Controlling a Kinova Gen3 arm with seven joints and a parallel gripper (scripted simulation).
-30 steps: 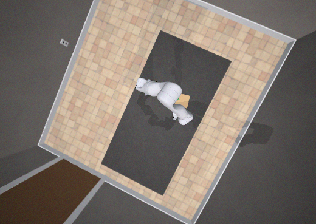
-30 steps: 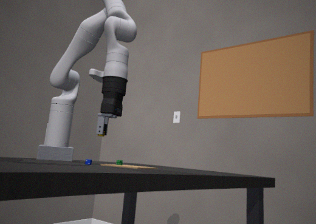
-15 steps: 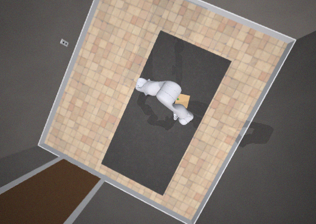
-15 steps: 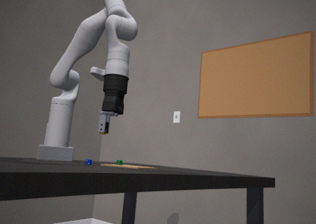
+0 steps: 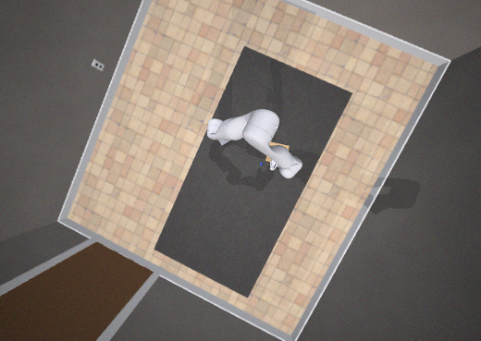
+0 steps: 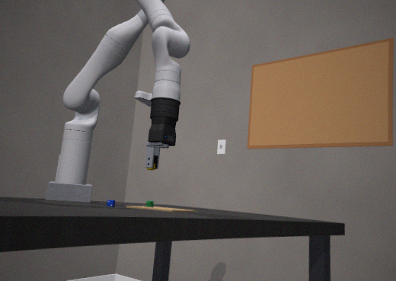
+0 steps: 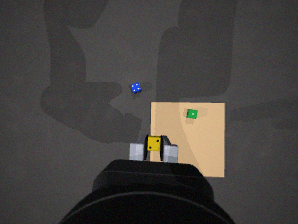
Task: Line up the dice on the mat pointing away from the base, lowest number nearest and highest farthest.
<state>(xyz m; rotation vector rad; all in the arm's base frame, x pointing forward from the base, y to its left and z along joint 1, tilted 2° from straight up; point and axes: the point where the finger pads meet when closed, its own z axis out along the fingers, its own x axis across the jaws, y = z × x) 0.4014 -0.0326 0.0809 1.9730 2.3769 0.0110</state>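
Note:
My gripper is shut on a yellow die that shows two pips toward the wrist camera. In the side view the gripper hangs well above the table. Below it lies the tan mat, flat on the dark table. A green die sits on the mat near its far edge. A blue die with several pips up sits on the bare table, off the mat's far left corner. In the side view the blue die and the green die stand apart, and the mat is a thin strip.
The arm's base stands at the left end of the table. From overhead the arm hides most of the mat. The table's right edge is far from the mat. An orange board hangs on the wall.

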